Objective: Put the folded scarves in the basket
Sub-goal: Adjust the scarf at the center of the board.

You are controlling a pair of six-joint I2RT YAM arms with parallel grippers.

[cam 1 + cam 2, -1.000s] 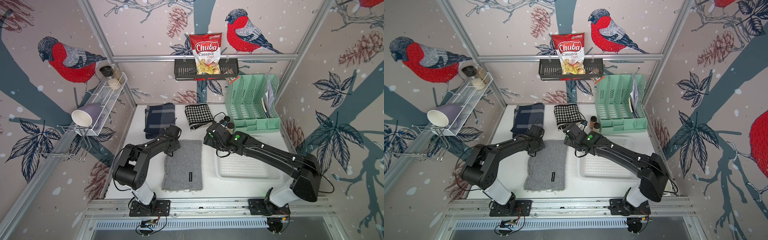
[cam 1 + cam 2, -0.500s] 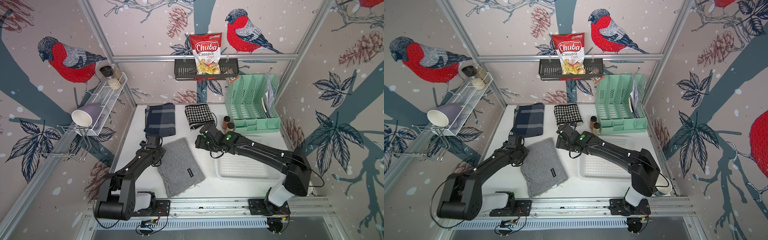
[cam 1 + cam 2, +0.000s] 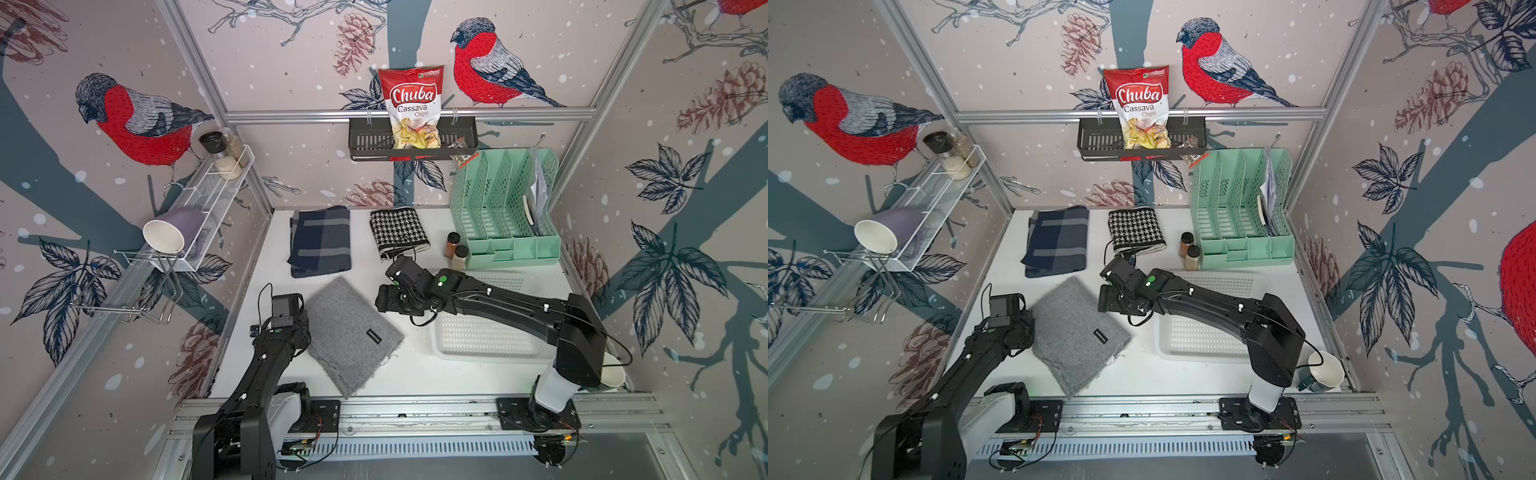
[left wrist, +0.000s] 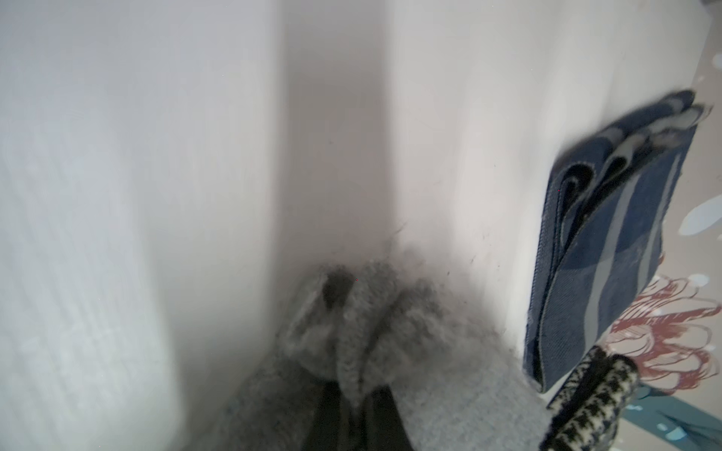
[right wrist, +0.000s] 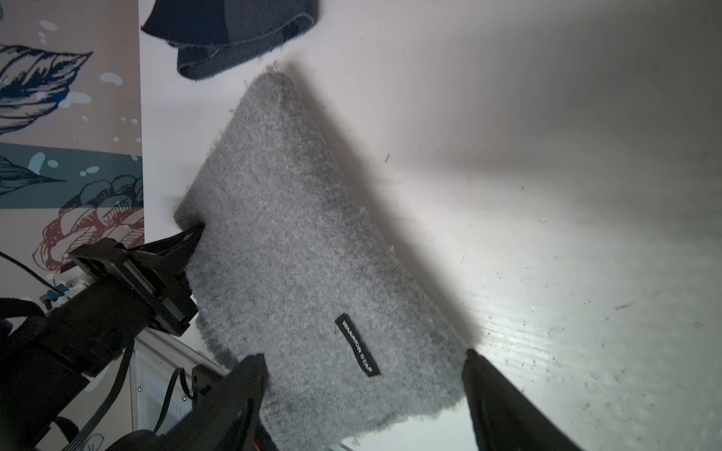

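**A:** Here, which cloth is the one in play?

**B:** The grey folded scarf (image 3: 353, 332). It lies askew on the white table (image 3: 415, 374), black label uppermost, and it is outside the basket.

**A:** And the basket (image 3: 490, 358)?

**B:** White and perforated, at the scarf's three o'clock and apart from it. The right arm's forearm crosses above it.

**A:** State of the left gripper (image 4: 353, 392)?

**B:** It is at the scarf's nine o'clock edge, with its jaws closed tight on a bunched fold of grey wool. Its wrist view is blurred, yet the pinch is plain.

**A:** The right gripper (image 5: 363, 359)?

**B:** It is by the scarf's two o'clock edge, jaws spread wide and holding nothing. In its wrist view the two fingers frame the labelled end of the scarf, and neither finger presses the cloth.

**A:** Surroundings?

**B:** A navy checked scarf (image 3: 320, 241) lies at the grey one's eleven o'clock. A houndstooth scarf (image 3: 399, 232) lies at its one o'clock. Two spice jars (image 3: 456, 251) stand just beside the mint green file organiser (image 3: 503, 208), toward the table's two o'clock.
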